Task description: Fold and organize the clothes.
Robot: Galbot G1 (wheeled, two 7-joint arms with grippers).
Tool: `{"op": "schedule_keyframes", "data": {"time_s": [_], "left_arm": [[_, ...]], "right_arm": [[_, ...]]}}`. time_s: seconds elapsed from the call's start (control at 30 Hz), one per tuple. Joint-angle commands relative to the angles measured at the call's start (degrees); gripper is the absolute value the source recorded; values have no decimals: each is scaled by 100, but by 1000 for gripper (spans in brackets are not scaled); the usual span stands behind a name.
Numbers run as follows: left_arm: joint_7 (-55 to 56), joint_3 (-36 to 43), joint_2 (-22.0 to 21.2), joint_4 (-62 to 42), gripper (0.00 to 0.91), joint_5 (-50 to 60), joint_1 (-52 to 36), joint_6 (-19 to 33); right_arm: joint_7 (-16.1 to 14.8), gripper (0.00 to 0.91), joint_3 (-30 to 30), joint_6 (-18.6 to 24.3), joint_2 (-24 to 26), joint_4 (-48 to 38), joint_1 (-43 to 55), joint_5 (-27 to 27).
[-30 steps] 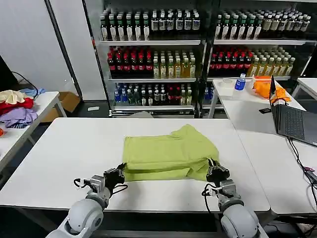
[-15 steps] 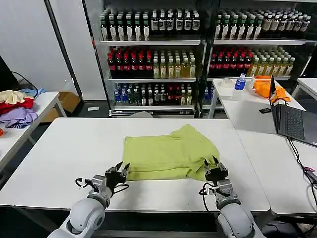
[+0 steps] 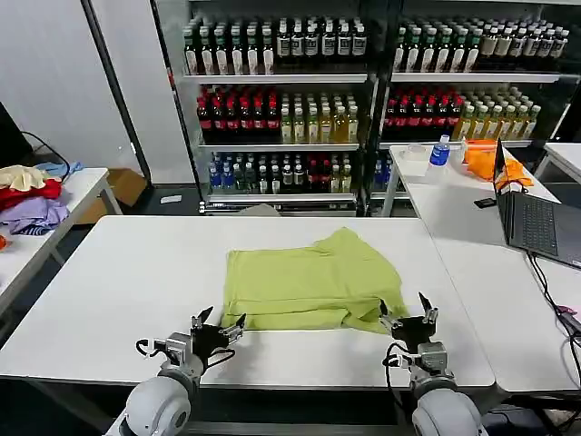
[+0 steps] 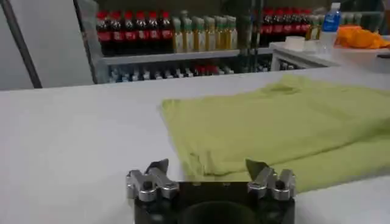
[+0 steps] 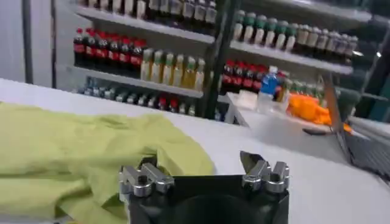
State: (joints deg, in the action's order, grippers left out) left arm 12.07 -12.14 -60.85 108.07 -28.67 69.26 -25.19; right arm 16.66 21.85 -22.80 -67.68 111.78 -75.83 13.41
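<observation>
- We see the white desk [image 3: 109,272], large, with a drinks shelf [image 3: 272,100] behind it.
- We mark the folded lime T-shirt [image 3: 309,286] lying flat mid-desk, reaching toward the near edge, one sleeve at its far side.
- We put the left gripper [image 3: 218,325] at the shirt's near-left corner, fingers apart, holding nothing.
- We put the right gripper [image 3: 408,316] just off the near-right corner, fingers apart, holding nothing.

Yellow-green T-shirt [image 3: 309,289] on white table [image 3: 118,282]
</observation>
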Motion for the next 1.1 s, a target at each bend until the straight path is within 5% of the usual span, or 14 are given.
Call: {"op": "schedule_keyframes", "data": {"time_s": [0.03,0.33,0.37,0.4,0.43,0.47,0.53,1.1], "left_arm": [[12,5,-46,-83,907,19,79,-22],[111,43,-99,-283,907,-60,-71,-113],[132,47,-106,-303,816,-59,-91,-113],[141,52,-110,-327,292,-62,-115,-105],[142,59,-109,-340,131,-62,-126,-99],[143,63,-106,-340,20,-62,-131,-95],[135,84,-90,-346,20,-70,-134,-96],[55,-47,112,149,20,-365,160,-172]], "right_arm": [[41,907,133,-532,-27,-243,-20,241],[216,907,63,-903,-97,-306,104,603],[223,907,57,-911,-97,-306,109,611],[223,907,44,-919,-93,-302,116,656],[226,907,37,-921,-88,-296,117,676],[233,403,29,-920,-86,-286,119,699],[233,0,15,-913,-76,-266,118,737],[137,0,94,-910,32,253,-222,557]]}}
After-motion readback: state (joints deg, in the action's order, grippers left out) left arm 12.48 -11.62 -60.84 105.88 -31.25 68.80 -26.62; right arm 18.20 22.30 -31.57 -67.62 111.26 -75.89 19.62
